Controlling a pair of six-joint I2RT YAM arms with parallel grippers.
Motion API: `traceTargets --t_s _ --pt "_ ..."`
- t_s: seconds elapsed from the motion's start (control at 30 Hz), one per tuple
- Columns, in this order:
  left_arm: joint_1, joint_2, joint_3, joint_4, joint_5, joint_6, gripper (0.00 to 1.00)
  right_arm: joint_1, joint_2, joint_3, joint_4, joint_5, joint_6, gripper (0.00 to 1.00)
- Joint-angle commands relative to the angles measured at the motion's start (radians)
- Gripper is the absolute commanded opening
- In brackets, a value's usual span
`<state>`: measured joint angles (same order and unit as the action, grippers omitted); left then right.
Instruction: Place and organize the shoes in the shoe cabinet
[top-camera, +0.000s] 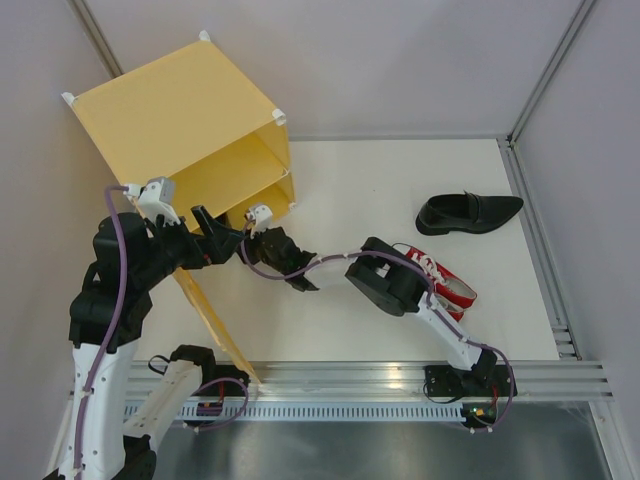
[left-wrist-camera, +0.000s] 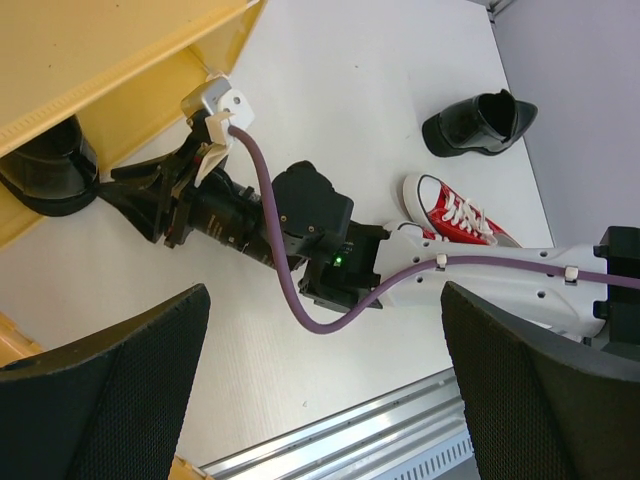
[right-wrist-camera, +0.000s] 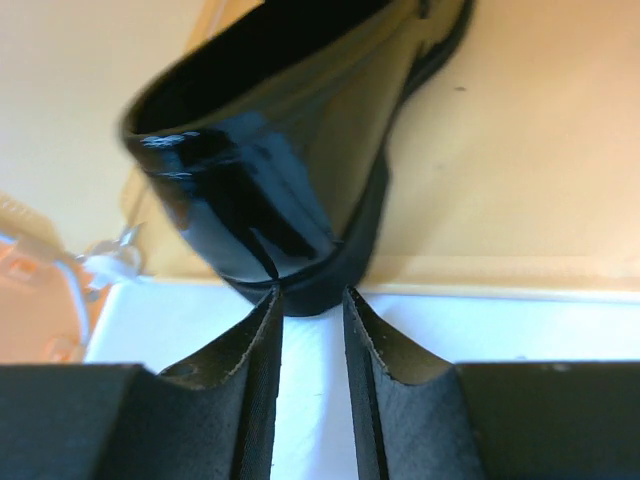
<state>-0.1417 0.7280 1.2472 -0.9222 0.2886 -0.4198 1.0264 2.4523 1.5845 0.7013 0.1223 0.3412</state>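
The yellow shoe cabinet (top-camera: 170, 110) stands at the back left with its door (top-camera: 215, 325) swung open toward me. One black loafer (right-wrist-camera: 280, 150) lies on the cabinet's bottom floor, heel outward; it also shows in the left wrist view (left-wrist-camera: 45, 175). My right gripper (right-wrist-camera: 310, 295) is right behind that heel, jaws a narrow gap apart, tips touching the heel and nothing between them. The second loafer (top-camera: 470, 213) lies on the table at the right. The red sneakers (top-camera: 448, 285) lie partly under my right arm. My left gripper (top-camera: 213, 232) hovers wide open and empty beside the cabinet mouth.
The right arm (top-camera: 385, 280) stretches across the table's middle toward the cabinet. The open door stands between the left arm and the table. Grey walls and a metal frame (top-camera: 545, 250) bound the table. A metal rail (top-camera: 400, 375) runs along the near edge.
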Motion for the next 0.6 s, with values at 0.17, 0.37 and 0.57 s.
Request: traceTargets --t_s 0.17,0.37,0.57 --pt "0.004 -0.009 -0.011 0.008 -0.031 0.009 1.00 -0.065 -0.050 0.000 0.001 0.080 0.035 0.37" --pt "0.004 -0.007 -0.015 0.011 -0.028 0.007 1.00 -0.065 -0.072 -0.037 0.036 -0.010 0.033 0.55" --pt "0.004 -0.009 -0.020 0.016 -0.026 0.009 1.00 -0.032 -0.085 -0.104 0.092 -0.018 0.036 0.80"
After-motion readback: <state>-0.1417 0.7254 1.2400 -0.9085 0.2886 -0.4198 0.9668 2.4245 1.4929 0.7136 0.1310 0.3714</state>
